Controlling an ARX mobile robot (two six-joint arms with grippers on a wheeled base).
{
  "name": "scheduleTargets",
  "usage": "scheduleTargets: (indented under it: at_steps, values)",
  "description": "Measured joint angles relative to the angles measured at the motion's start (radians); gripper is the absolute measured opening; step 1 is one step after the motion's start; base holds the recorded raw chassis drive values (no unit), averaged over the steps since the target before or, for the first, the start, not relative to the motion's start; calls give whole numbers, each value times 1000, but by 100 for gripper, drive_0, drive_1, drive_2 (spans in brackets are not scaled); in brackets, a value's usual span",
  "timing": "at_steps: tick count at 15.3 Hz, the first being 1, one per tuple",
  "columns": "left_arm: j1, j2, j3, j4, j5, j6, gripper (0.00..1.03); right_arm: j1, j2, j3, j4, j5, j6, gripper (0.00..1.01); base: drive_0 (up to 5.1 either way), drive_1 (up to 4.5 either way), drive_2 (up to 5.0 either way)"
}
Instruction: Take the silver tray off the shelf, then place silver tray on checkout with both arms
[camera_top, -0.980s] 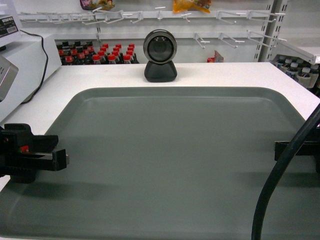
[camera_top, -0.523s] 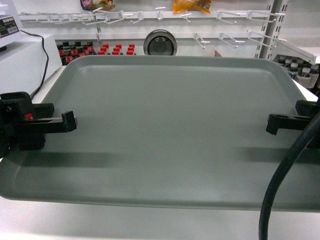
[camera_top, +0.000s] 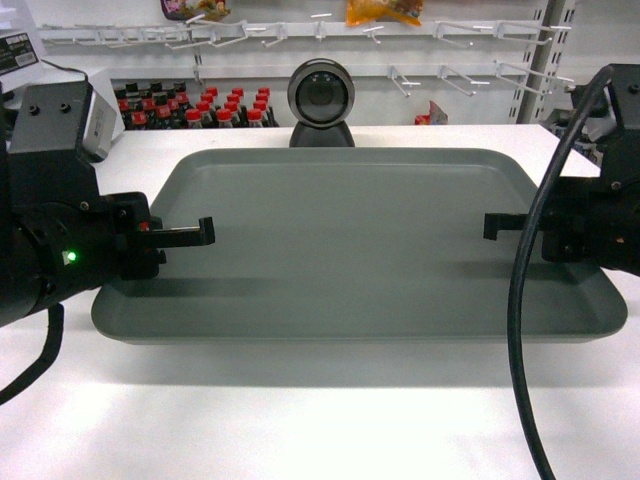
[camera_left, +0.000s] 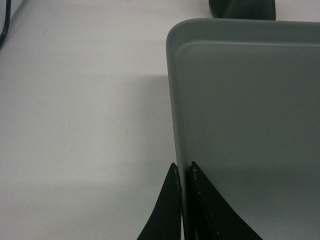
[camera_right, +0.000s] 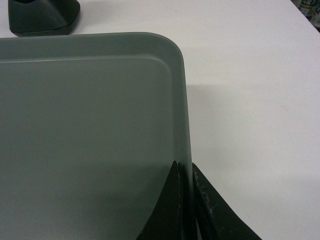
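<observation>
Silver tray (camera_top: 350, 240) rests or hovers low over checkout (camera_top: 300, 420). Left gripper (camera_left: 184, 172) and right gripper (camera_right: 185, 170) clamp opposite rims. Advice: lower level, release together.

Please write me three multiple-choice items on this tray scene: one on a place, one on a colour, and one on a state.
1. Where does the lens unit stand relative to the silver tray?
A. Beyond its far edge
B. On the tray
C. At its near edge

2. What colour is the light on the left arm?
A. Red
B. Green
C. Blue

3. How do the left gripper and right gripper stand?
A. Both open above the tray
B. One grips, the other hangs free
C. Each shut on a tray rim

Answers:
1 A: the head view shows it on the checkout behind the tray.
2 B: a green dot glows there.
3 C: each wrist view shows the jaws on either side of the rim.
</observation>
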Motion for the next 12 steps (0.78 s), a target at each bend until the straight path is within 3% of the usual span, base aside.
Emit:
scheduleTargets:
  at_steps: [6,12]
  values:
    - [40,101,99,-62,12,61,3,15,85,113,-112,6,-16,3,0,0,0]
    - [42,112,99,-71,12,68,3,17,103,116,-118,3,-15,3,0,0,0]
